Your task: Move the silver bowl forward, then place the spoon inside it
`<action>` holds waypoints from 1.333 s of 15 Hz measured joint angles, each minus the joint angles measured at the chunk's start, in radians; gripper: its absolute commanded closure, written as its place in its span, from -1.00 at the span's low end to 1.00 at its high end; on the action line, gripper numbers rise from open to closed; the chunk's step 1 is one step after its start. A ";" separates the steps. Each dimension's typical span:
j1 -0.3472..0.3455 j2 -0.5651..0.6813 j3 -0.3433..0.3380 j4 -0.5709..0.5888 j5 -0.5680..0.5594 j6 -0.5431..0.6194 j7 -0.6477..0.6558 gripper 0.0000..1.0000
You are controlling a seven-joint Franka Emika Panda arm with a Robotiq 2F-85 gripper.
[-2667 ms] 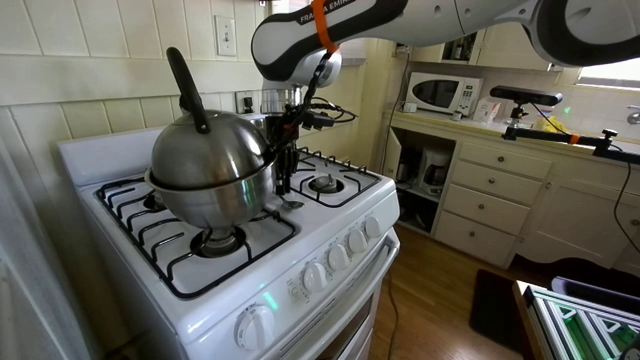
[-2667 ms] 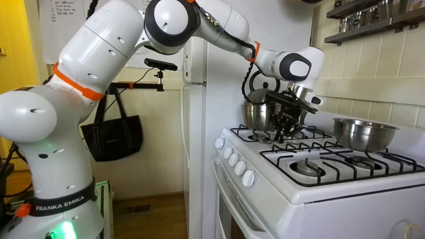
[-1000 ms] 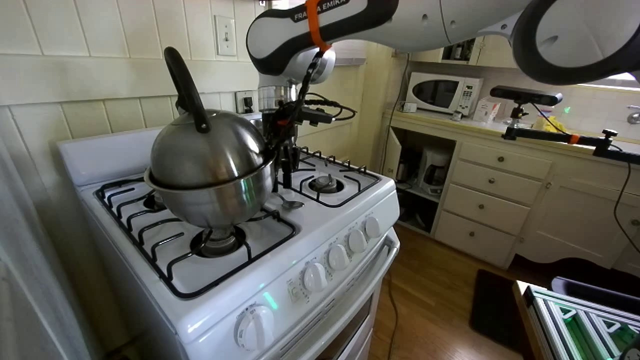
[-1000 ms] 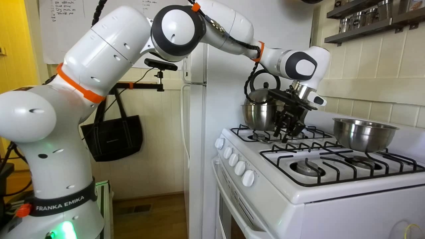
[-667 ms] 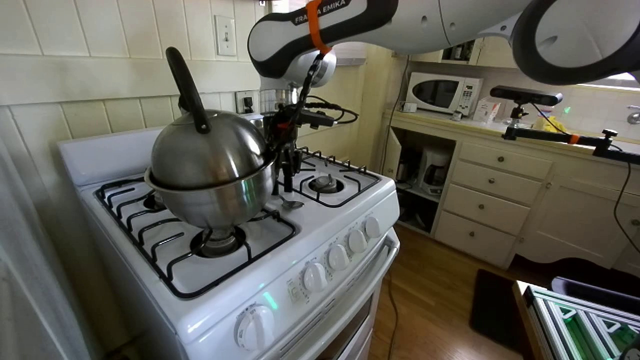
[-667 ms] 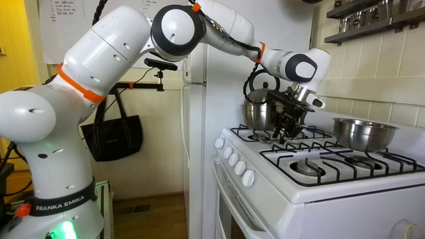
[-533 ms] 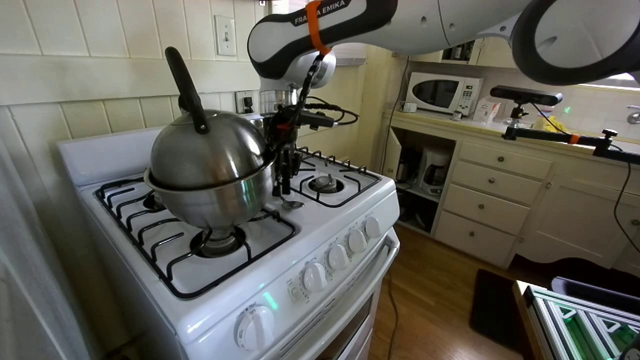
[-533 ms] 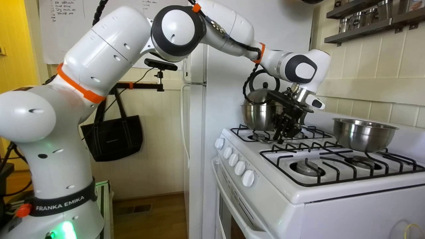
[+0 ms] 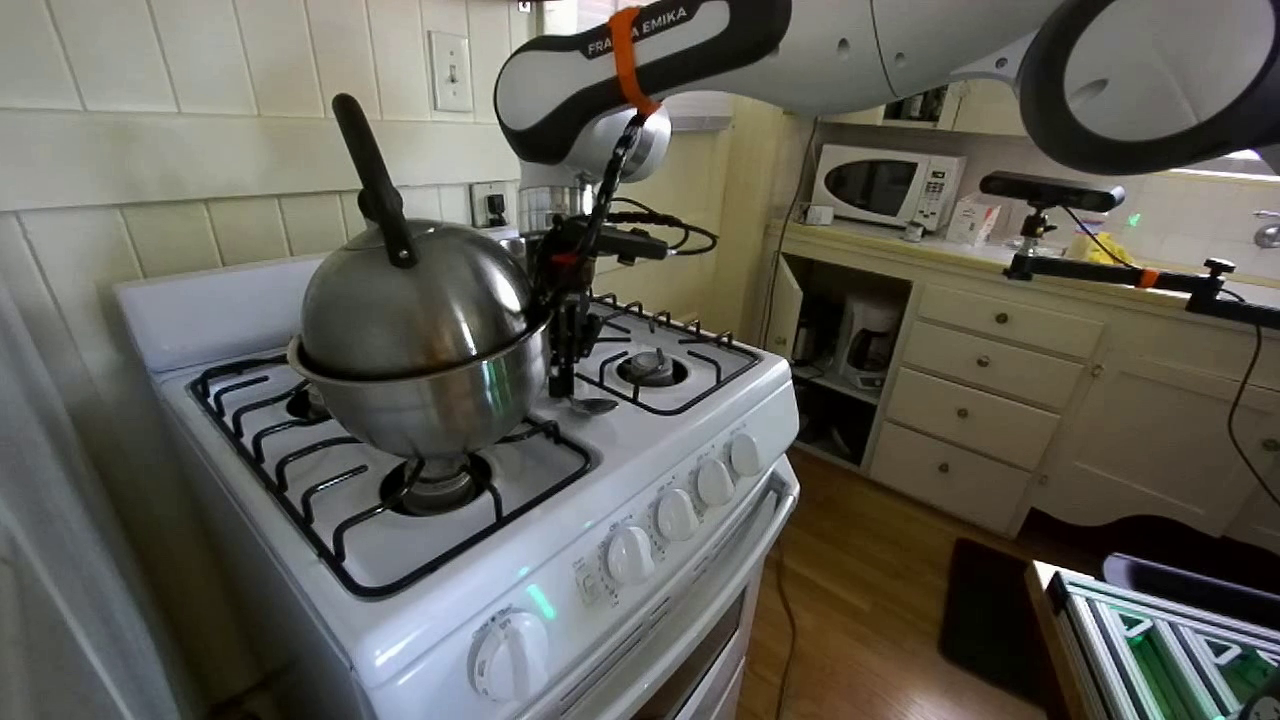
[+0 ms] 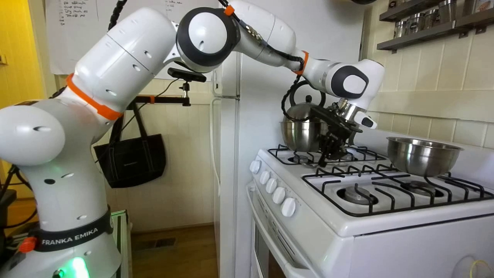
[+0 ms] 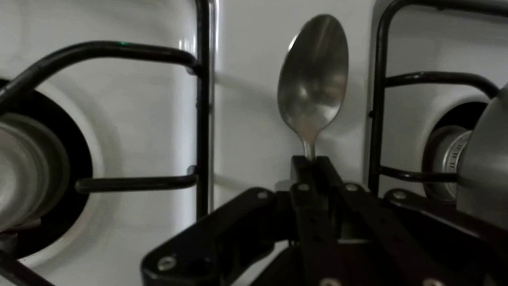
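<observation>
The silver bowl (image 10: 423, 157), shiny steel, stands upright on a rear grate beside the wall in an exterior view. It is mostly hidden behind the kettle and gripper in the opposite exterior view and out of the wrist view. The spoon (image 11: 315, 73) shows its bowl end in the wrist view, over the white strip between the grates; its head (image 9: 595, 406) also shows in an exterior view. My gripper (image 11: 312, 167) is shut on the spoon's handle just behind the head. The rest of the handle is hidden. I have not lifted the spoon off the surface yet.
A large steel kettle (image 9: 420, 300) with a black handle sits in another steel bowl (image 9: 430, 415) on a front burner, close beside my gripper. Black grates (image 11: 203, 119) flank the spoon. Knobs (image 9: 630, 555) line the stove's front. A wall (image 9: 250, 160) stands behind.
My gripper's fingers, apart about a second ago, have come together on the spoon. The spoon's head has shifted slightly right in an exterior view. The silver bowl and kettle have not moved.
</observation>
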 measured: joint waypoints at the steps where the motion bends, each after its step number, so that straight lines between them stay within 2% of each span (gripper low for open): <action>1: 0.000 0.000 -0.002 0.000 0.000 0.000 0.005 0.96; 4: 0.002 -0.012 -0.019 -0.015 -0.002 0.019 0.027 0.96; 10: -0.003 -0.126 -0.083 -0.117 -0.013 0.174 0.038 0.96; 20: 0.012 -0.270 -0.088 -0.209 -0.080 0.407 0.029 0.96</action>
